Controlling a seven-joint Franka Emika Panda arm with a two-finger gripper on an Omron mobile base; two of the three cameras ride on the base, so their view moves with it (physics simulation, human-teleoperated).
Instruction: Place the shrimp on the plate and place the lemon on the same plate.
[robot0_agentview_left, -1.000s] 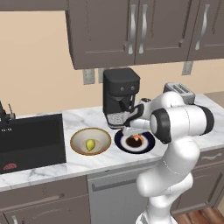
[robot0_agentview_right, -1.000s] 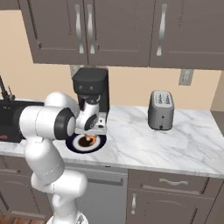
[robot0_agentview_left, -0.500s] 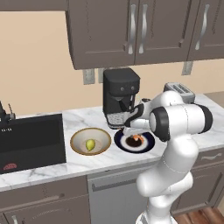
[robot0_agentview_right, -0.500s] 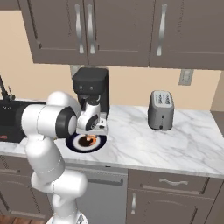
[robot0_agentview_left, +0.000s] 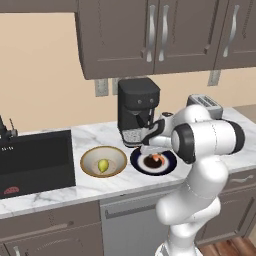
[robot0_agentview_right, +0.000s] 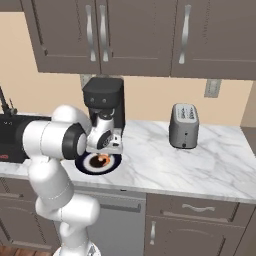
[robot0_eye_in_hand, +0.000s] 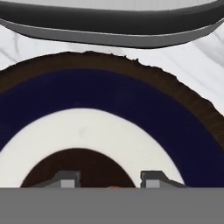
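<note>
Right now your gripper (robot0_agentview_left: 151, 151) hangs low over the plate (robot0_agentview_left: 168, 165), which sits on the marble worktop (robot0_agentview_right: 210, 160) in front of the coffee machine (robot0_agentview_left: 138, 108). You can see the shrimp (robot0_agentview_left: 157, 159) lying on the plate's centre, just beside and slightly below the gripper; from the right base camera it shows as an orange speck (robot0_agentview_right: 103, 159) under the hand. In the hand camera the two fingertips (robot0_eye_in_hand: 65, 179) stand apart, with a sliver of orange at the bottom edge between them, so the gripper is spread and pinches nothing. Your lemon (robot0_agentview_left: 103, 165) lies in the tan-rimmed bowl (robot0_agentview_left: 88, 168) on the worktop, just left of the plate and well clear of the gripper.

Against half a second ago you will find almost no difference: arm, plate, shrimp and lemon sit where they were.

No brand, label or writing can be read on the coffee machine or the toaster (robot0_agentview_right: 183, 125).
</note>
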